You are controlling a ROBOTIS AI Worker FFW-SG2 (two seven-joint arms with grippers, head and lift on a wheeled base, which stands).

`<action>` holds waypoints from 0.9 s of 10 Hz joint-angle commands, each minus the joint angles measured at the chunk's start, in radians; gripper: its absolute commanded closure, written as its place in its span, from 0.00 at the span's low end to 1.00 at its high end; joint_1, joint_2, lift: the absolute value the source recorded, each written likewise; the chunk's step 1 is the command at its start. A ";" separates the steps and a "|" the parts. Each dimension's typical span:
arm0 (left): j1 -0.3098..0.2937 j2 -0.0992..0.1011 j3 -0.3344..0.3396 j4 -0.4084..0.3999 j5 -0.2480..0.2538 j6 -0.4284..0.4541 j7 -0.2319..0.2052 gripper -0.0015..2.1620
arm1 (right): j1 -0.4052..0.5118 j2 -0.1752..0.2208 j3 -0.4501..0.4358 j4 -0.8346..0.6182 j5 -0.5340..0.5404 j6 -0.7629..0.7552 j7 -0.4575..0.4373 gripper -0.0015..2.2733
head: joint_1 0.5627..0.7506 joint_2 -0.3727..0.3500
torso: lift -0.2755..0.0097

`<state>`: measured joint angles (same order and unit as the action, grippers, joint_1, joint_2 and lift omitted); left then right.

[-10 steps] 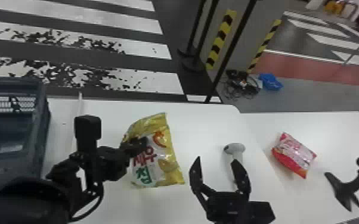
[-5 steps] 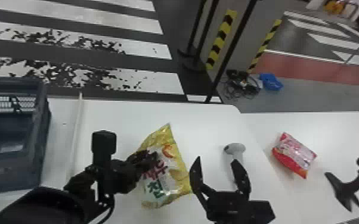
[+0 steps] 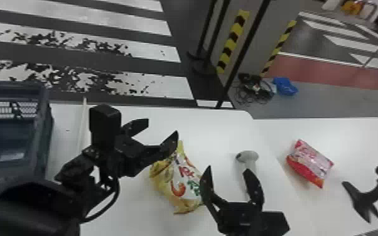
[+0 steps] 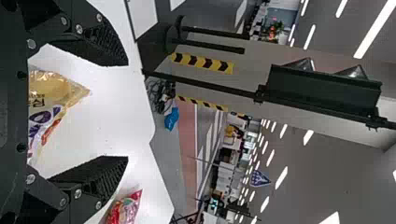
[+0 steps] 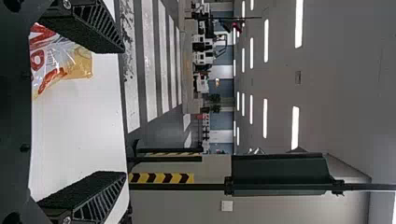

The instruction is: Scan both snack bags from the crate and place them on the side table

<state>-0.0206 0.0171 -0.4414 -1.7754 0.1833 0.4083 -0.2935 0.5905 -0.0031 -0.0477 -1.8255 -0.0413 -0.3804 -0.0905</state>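
The left fingers [image 3: 169, 145] have spread and released the yellow snack bag [image 3: 182, 183], now turned on the counter [image 3: 128, 207] well in from its far edge, probably for the right fingers [image 3: 207, 185], also parted, to take.

Yellow bag [image 3: 180, 188] lies rumpled on the table [image 3: 132, 204], red bag [image 3: 311, 163] on the side table [image 3: 351, 135].
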 commanded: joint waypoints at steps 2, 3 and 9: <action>0.074 0.092 0.082 -0.173 -0.070 0.014 0.007 0.01 | -0.005 0.000 0.002 0.000 0.001 0.015 0.002 0.02 | 0.70 0.03 | 0.63; 0.102 0.130 0.133 -0.208 -0.067 0.008 0.017 0.01 | -0.008 0.000 0.003 0.000 0.001 0.024 0.002 0.02 | 0.70 0.03 | 0.63; 0.318 0.254 0.385 -0.225 0.005 -0.427 0.097 0.02 | -0.044 -0.002 -0.034 -0.054 -0.106 0.272 0.072 0.01 | 0.70 0.29 | 0.63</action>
<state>0.2753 0.2637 -0.0747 -1.9999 0.1814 0.0032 -0.1973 0.5548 -0.0042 -0.0708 -1.8714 -0.1191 -0.1592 -0.0188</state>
